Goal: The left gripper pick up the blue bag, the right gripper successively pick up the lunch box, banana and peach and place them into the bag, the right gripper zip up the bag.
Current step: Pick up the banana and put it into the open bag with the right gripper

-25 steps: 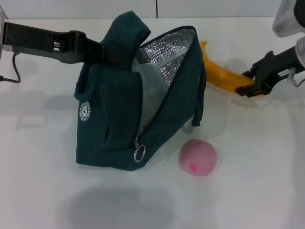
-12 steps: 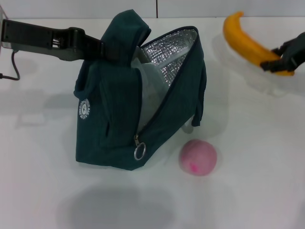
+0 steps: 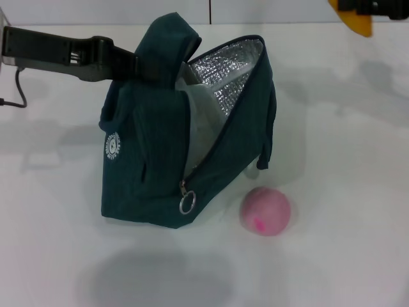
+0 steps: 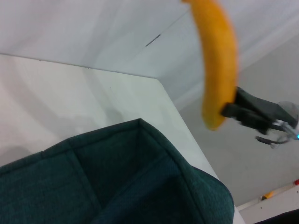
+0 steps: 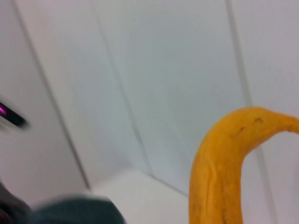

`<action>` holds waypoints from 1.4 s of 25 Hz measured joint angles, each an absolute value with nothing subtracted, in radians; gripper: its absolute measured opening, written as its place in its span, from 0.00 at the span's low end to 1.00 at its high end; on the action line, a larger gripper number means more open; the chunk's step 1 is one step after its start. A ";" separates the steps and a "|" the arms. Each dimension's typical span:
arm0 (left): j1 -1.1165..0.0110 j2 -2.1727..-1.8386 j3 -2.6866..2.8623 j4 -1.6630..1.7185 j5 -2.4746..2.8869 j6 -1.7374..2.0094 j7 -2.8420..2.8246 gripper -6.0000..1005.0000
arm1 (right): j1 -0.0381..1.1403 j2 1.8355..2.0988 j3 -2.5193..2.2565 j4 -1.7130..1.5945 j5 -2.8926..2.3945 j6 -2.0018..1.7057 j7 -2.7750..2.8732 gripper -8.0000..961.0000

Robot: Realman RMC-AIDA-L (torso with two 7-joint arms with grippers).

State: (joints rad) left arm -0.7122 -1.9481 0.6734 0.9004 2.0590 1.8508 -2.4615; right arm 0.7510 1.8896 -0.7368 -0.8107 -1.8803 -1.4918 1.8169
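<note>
The blue bag (image 3: 160, 153) stands open on the white table, silver lining showing. My left gripper (image 3: 142, 66) is shut on its top flap and holds it up. A pale lunch box (image 3: 199, 125) sits inside the bag. The banana (image 3: 356, 23) is high above the table at the far right, only its tip in the head view. The left wrist view shows most of the banana (image 4: 217, 65) with my right gripper (image 4: 229, 109) shut on its lower end. The pink peach (image 3: 265, 211) lies on the table just right of the bag's front corner.
A metal zip ring (image 3: 186, 203) hangs at the bag's front seam. A cable (image 3: 19, 96) trails from the left arm. The table's far edge (image 3: 307, 23) meets a white wall.
My right gripper lifted the banana off the table beside the bag and carried it up and away to the top right. Bag, peach and left arm stayed put.
</note>
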 joint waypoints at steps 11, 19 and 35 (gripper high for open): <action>-0.709 -1.949 0.673 0.900 2.061 1.850 -2.459 0.04 | 0.782 2.023 -0.801 -0.599 -1.583 -1.547 1.665 0.47; -0.707 -1.951 0.673 0.900 2.060 1.850 -2.456 0.04 | 0.805 2.026 -1.037 -0.431 -1.379 -1.494 1.542 0.47; -0.704 -1.955 0.674 0.900 2.060 1.850 -2.452 0.04 | 0.798 2.028 -1.475 -0.368 -1.062 -1.379 1.433 0.47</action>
